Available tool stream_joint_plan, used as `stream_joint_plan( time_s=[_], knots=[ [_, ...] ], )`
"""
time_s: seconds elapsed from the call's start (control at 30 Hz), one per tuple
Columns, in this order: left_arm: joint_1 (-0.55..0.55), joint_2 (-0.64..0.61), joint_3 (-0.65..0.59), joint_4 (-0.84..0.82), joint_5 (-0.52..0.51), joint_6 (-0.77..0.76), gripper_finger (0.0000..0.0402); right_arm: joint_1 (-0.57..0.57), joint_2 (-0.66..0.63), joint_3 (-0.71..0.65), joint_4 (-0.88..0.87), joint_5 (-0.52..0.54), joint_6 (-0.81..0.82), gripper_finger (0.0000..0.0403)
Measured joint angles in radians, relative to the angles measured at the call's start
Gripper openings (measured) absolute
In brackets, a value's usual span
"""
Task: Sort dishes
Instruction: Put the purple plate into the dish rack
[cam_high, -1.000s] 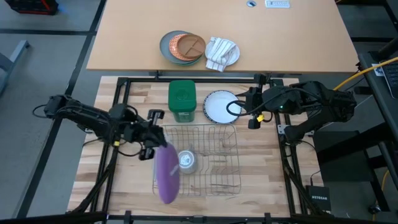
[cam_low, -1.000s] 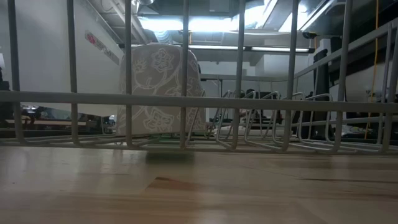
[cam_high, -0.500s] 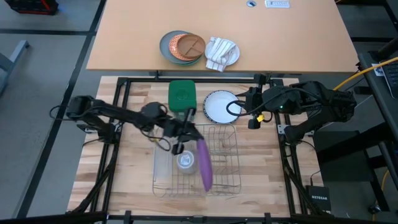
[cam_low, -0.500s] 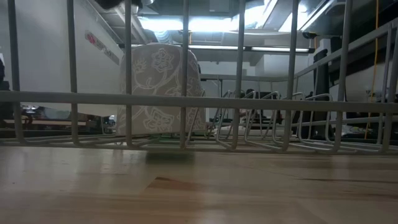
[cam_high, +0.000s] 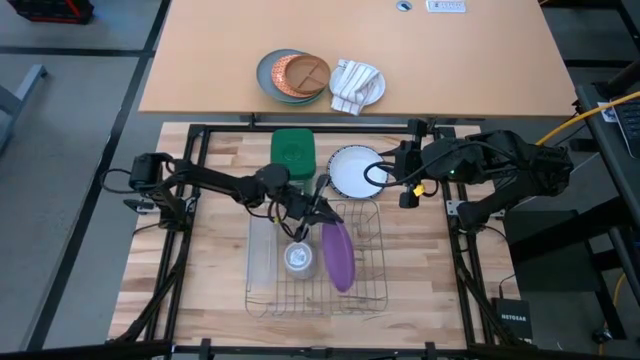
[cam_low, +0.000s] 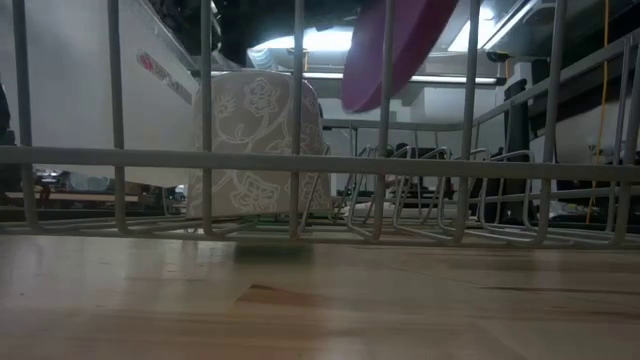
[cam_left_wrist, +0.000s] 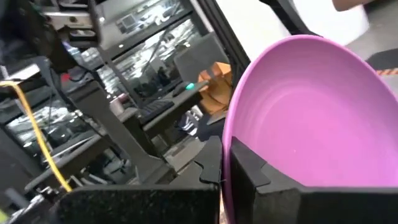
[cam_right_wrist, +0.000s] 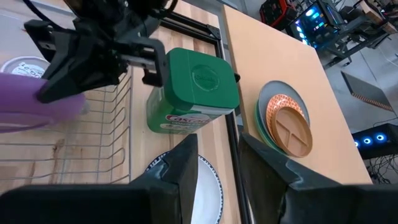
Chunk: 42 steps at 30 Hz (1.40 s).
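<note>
The purple plate (cam_high: 337, 255) stands on edge over the wire dish rack (cam_high: 372, 290), and in the low view the purple plate (cam_low: 395, 45) hangs above the rack floor. My left gripper (cam_high: 318, 208) is shut on its rim. A white plate with a dark rim (cam_high: 350, 172) lies flat on the table beyond the rack. My right gripper (cam_high: 383, 173) is open over that plate's right edge, with the plate (cam_right_wrist: 208, 186) showing between its fingers; I cannot tell whether they touch it. A second white plate is on the far tan table, under a cloth. My left gripper (cam_left_wrist: 227, 171) pinches the purple plate's rim (cam_left_wrist: 227, 146) between its two fingers, at the plate's far end. The fingers come level from the table's left and far side. The plate is lifted clear, on edge and tilted, and reaches from the fingers toward the near edge.
A patterned cup (cam_low: 255, 140) stands in the rack's left half (cam_high: 298, 258). A green container (cam_high: 292, 160) stands just beyond the rack, left of the white plate. On the far tan table lie a grey plate with an orange-brown divided plate (cam_high: 292, 75) and a plate with a cloth (cam_high: 357, 85).
My left gripper has swept toward the table's right, carrying the purple plate from the rack's left edge past the cup to over the rack's right half. The plate has stayed on edge and come down into the low view.
</note>
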<state>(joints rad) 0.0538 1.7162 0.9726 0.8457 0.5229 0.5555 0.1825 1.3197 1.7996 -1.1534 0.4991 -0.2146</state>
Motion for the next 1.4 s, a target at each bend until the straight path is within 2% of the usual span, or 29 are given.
stream_joint_plan(
  time_s=[0.33, 0.5, 0.8, 1.4],
  knots=[
    [0.009, 0.0, 0.0, -0.016, 0.12, 0.074, 0.0, 0.0, 0.0, 0.0, 0.0, -0.003, 0.0, 0.0117],
    [0.008, 0.0, 0.0, -0.076, 0.123, 0.112, 0.0, 0.0, 0.0, 0.0, 0.0, -0.012, 0.0, 0.0117],
    [0.011, 0.0, 0.0, -0.082, 0.124, 0.163, 0.0, 0.0, 0.014, 0.0, 0.0, -0.014, 0.0, 0.0117],
    [0.046, 0.032, 0.003, -0.175, 0.209, 0.185, 0.0, 0.0, 0.123, -0.001, -0.003, -0.022, -0.001, 0.0117]
  ],
)
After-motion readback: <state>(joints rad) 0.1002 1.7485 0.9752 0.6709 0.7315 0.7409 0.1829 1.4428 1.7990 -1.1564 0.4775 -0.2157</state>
